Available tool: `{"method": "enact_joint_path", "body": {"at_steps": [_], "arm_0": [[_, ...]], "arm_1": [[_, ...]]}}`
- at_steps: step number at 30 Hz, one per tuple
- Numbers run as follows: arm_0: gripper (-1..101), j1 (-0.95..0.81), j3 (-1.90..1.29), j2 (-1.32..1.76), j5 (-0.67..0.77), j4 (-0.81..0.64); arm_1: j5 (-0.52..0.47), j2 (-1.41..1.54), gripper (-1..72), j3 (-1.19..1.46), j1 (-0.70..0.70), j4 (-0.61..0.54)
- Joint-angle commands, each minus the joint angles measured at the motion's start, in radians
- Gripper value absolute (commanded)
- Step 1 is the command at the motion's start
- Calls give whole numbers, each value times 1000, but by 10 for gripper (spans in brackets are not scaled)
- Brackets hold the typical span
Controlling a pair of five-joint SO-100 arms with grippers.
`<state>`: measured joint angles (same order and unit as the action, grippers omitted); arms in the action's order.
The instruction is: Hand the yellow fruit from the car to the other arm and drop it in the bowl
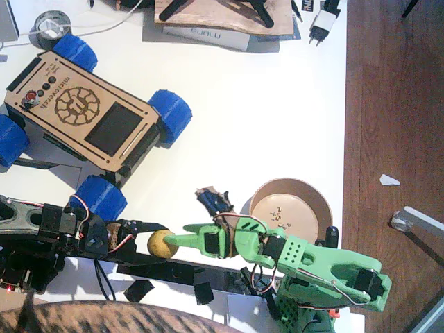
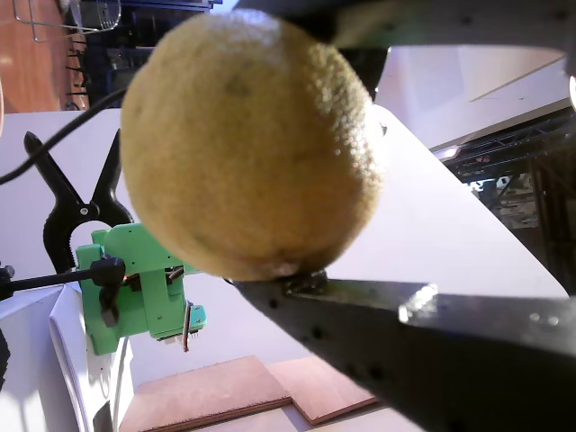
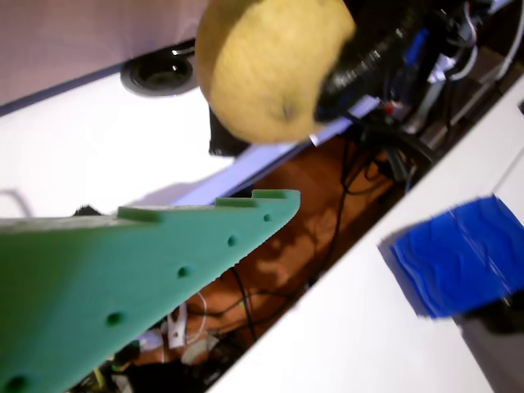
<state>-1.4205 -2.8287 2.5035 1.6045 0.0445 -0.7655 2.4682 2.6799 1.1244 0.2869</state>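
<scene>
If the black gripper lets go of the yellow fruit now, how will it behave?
The yellow fruit is round, so it would likely roll if dropped. Its pebbly skin probably grips well. The right gripper shows only one green finger near it, so a secure catch seems doubtful.

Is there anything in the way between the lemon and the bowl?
Mostly the green arm itself: it reaches across from the bowl side to the yellow fruit, which the black left gripper holds. No loose thing lies on the table between them.
</scene>
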Motion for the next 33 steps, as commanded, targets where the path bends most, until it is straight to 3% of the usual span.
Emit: {"method": "enact_joint_path", "body": {"at_steps": [1,14,15,19,33], "arm_0": [[1,3,18,14,8,-14],[1,5,18,14,8,-11],[1,5,18,14,8,-11],[1,5,18,14,8,-9],[1,5,18,14,8,-8]], "arm_1": [[15,-18,269,-40,31,-32],[43,-51,249,-52,64,-66],[38,-49,224,-51,67,-69],[-97,-49,5,-61,91,-23],[-97,-29,-1,-60,92,-14]]}}
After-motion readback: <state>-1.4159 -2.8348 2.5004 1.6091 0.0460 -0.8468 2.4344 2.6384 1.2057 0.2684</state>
